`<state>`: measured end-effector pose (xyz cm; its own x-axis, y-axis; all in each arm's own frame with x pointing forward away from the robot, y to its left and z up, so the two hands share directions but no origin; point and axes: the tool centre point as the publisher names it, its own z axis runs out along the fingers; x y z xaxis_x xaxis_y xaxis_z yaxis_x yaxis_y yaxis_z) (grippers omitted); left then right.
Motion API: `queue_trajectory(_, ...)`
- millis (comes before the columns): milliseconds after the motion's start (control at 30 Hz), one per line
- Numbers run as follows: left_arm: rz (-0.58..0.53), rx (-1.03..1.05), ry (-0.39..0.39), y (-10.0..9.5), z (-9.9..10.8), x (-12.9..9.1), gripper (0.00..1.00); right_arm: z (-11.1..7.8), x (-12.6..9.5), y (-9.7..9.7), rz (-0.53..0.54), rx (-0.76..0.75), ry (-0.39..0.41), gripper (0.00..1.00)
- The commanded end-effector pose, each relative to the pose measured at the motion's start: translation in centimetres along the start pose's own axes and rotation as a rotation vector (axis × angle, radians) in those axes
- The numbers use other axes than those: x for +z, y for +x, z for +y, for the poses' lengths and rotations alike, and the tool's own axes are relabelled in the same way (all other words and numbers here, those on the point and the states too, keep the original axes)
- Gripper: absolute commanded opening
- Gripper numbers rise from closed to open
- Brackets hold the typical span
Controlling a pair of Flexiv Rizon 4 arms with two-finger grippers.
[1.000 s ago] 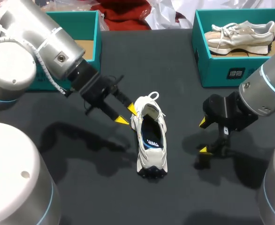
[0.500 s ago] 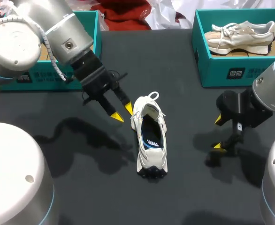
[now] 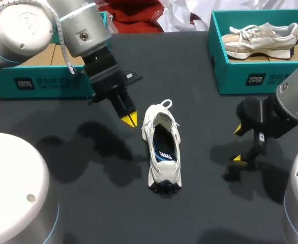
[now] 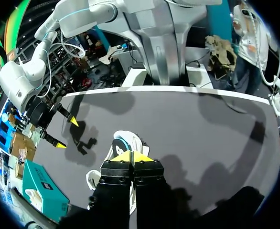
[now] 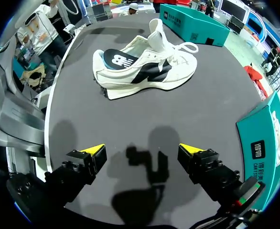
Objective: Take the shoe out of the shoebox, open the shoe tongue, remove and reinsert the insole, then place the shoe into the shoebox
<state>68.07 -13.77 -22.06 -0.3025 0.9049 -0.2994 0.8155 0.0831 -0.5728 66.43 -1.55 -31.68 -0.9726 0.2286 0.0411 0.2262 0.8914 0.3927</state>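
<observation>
White lace-up shoe [image 3: 161, 147] upright on matte black table [image 3: 189, 76], left tool [image 3: 128, 119] pressed together, right tool [image 3: 237, 144] spread

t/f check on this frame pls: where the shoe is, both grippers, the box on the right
1. The white shoe lies on the table, outside both boxes. True.
2. The left gripper is clamped on the white shoe. False: its fingers are shut together on nothing, just beside the shoe.
3. The right gripper is open and holds nothing, off to the shoe's other side. True.
4. The right-hand shoebox is empty. False: a beige shoe lies in it.
</observation>
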Motion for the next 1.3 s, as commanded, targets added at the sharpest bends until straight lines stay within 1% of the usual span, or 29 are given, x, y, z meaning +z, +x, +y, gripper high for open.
queue_trajectory(33, 0.02, 0.0, 0.0, -0.3, 0.1, 0.0, 0.0, -0.1, 0.0, 0.2, -0.003, 0.0, 0.0, 1.0)
queue_trajectory(67, 0.046, 0.029, -0.001, -0.4, 0.0, 0.3, 0.0, -0.1, 0.0, 0.2, -0.003, 0.0, 0.0, 1.0)
queue_trajectory(200, 0.094, 0.083, -0.021, -0.9, 0.3, 1.3, 0.0, -0.1, 0.0, 0.2, -0.003, 0.0, 0.0, 1.0)
queue_trajectory(267, 0.133, 0.111, -0.042, -1.2, 0.8, 2.3, 0.0, -0.1, 0.0, 0.2, -0.003, 0.0, 0.0, 1.0)
queue_trajectory(300, 0.166, 0.112, -0.037, -1.4, 0.9, 2.9, 0.0, -0.1, 0.0, 0.2, -0.003, 0.0, 0.0, 1.0)
queue_trajectory(567, 0.166, 0.112, -0.037, -1.4, 0.9, 2.9, 0.0, -0.1, 0.0, 0.2, -0.003, 0.0, 0.0, 1.0)
queue_trajectory(667, 0.193, 0.138, -0.024, -1.8, 1.5, 5.0, 0.0, -0.1, 0.0, 0.2, -0.003, 0.0, 0.0, 1.0)
queue_trajectory(833, 0.213, 0.15, -0.007, -2.0, 2.1, 7.4, 0.0, -0.1, 0.0, 0.2, -0.003, 0.0, 0.0, 1.0)
queue_trajectory(867, 0.217, 0.152, -0.018, -2.0, 2.1, 7.5, 0.0, -0.1, 0.0, 0.2, -0.003, 0.0, 0.0, 1.0)
queue_trajectory(900, 0.204, 0.159, -0.034, -2.1, 2.1, 7.0, 0.0, -0.1, 0.0, 0.2, -0.003, 0.0, 0.0, 1.0)
queue_trajectory(1167, 0.204, 0.159, -0.034, -2.1, 2.1, 7.0, 0.0, -0.1, 0.0, 0.2, -0.003, 0.0, 0.0, 1.0)
queue_trajectory(1300, 0.232, 0.179, -0.048, -1.5, 2.2, 8.7, 0.0, -0.1, 0.0, 0.2, -0.003, 0.0, 0.0, 1.0)
